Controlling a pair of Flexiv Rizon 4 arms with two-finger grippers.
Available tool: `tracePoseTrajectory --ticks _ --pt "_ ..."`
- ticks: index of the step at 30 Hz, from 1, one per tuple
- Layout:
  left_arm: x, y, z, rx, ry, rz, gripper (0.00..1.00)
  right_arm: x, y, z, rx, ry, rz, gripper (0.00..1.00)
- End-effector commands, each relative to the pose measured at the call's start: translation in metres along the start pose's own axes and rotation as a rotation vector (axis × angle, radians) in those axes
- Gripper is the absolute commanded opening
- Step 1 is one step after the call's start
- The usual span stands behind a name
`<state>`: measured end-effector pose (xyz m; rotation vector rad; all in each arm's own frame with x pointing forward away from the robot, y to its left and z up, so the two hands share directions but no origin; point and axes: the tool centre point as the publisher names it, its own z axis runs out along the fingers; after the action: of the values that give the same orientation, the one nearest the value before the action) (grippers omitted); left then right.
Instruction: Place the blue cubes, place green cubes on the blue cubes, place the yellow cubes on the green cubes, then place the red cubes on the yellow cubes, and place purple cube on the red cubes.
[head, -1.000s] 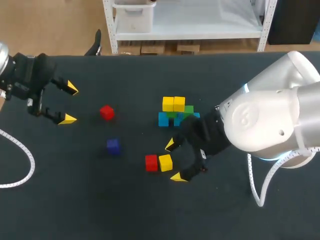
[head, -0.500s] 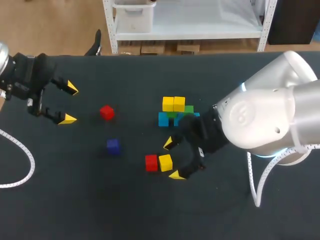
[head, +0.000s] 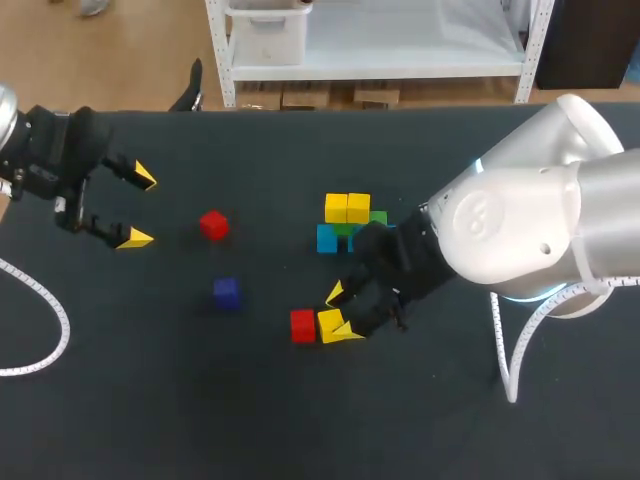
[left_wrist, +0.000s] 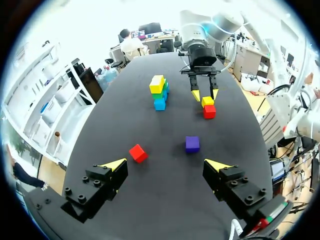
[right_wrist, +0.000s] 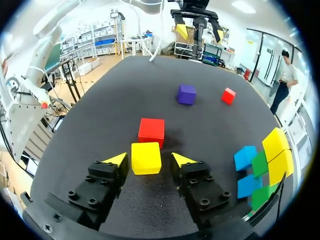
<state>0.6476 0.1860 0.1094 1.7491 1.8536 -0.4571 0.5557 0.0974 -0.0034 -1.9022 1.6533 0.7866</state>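
Table (head: 200, 400): dark top, all cubes on it.

Right arm (head: 520, 240): reaches in past the middle. Over the last second its right gripper (head: 340, 311) has slid from just beside the loose yellow cube (right_wrist: 146, 158) to straddling it. The yellow tips have also drawn closer together. In the right wrist view we see the cube sitting between the fingers with a thin gap on each side, so we log the pincer as closing and nothing gripped yet.

Left arm (head: 50, 160): unchanged across the three head views. The left gripper (head: 140, 207) hangs released over the table's left part, well apart from every cube.

Stack (head: 350, 222), behind the right gripper: blue cubes (head: 327, 239) at the bottom, green cubes (head: 377, 218) on them, a yellow pair (head: 347, 208) on top. No shift noted.

Single cubes, none moved: near red cube (head: 302, 325) just beside the loose yellow cube, seemingly touching it. Far red cube (head: 213, 225) and purple cube (head: 227, 292) lie between the two grippers.

Reading: we judge the yellow layer is unfinished and this cube is its next piece. Approach is done and the squeeze comes next. Red and purple layers are not yet begun. Risk: the fingers could nudge the near red cube on closing.
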Motion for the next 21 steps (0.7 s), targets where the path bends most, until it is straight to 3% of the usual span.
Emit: tracePoseTrajectory --ticks 1,3,6,14,21 --pt "0.002 0.001 0.0 0.0 -0.005 0.004 1.0 0.001 -0.002 0.003 -0.004 -0.007 0.001 0.49" --pt "0.002 0.001 0.0 0.0 -0.005 0.004 1.0 0.001 -0.002 0.004 -0.005 -0.009 0.002 0.39" --pt "0.002 0.001 0.0 0.0 -0.005 0.004 1.0 0.0 -0.002 0.004 -0.004 -0.01 0.003 0.0" --pt "0.002 0.001 0.0 0.0 -0.005 0.004 1.0 -0.008 -0.001 -0.007 0.007 -0.031 0.013 0.0" --pt "0.002 0.001 0.0 0.0 -0.005 0.004 1.0 -0.015 -0.004 -0.044 0.043 -0.005 0.042 0.0"
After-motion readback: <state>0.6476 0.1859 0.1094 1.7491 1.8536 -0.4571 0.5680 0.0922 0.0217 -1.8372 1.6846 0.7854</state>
